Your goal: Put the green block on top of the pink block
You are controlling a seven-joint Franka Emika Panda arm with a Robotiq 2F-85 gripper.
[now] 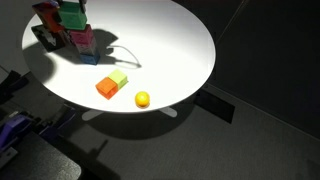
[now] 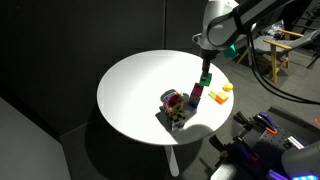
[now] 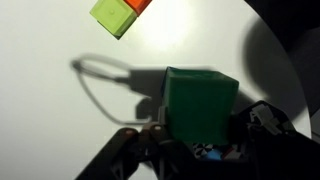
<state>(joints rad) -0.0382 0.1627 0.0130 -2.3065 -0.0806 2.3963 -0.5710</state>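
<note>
A round white tabletop [image 2: 130, 90] is filling most of the scene, lit brightly against a dark room. A white robot arm [image 2: 222, 22] is reaching down over its far side in an exterior view. At its end the claw [image 2: 205, 72] is pinching the green block [image 2: 205, 78], with a finger pressing on either side. The wrist view shows this closely, the green block [image 3: 200, 102] sitting square between the dark fingers of the claw [image 3: 195, 140].

The green block is hanging directly over the pink block [image 2: 197, 97], which is sitting beside a small jumble of coloured pieces [image 2: 173, 104]. I cannot tell whether the two blocks are touching yet. The thin grey shadow of the arm's cable is looping across the tabletop nearby. Well apart, an orange block [image 1: 105, 89] and a lime block [image 1: 119, 78] are lying side by side, with a small yellow ball [image 1: 142, 98] near them.

What worries me is alignment. If the green block is sitting off-centre when the claw lets go, it could tip off the pink one. Pressing down too hard could shove the pink block sideways, and the opening fingers could knock the jumble beside it.
</note>
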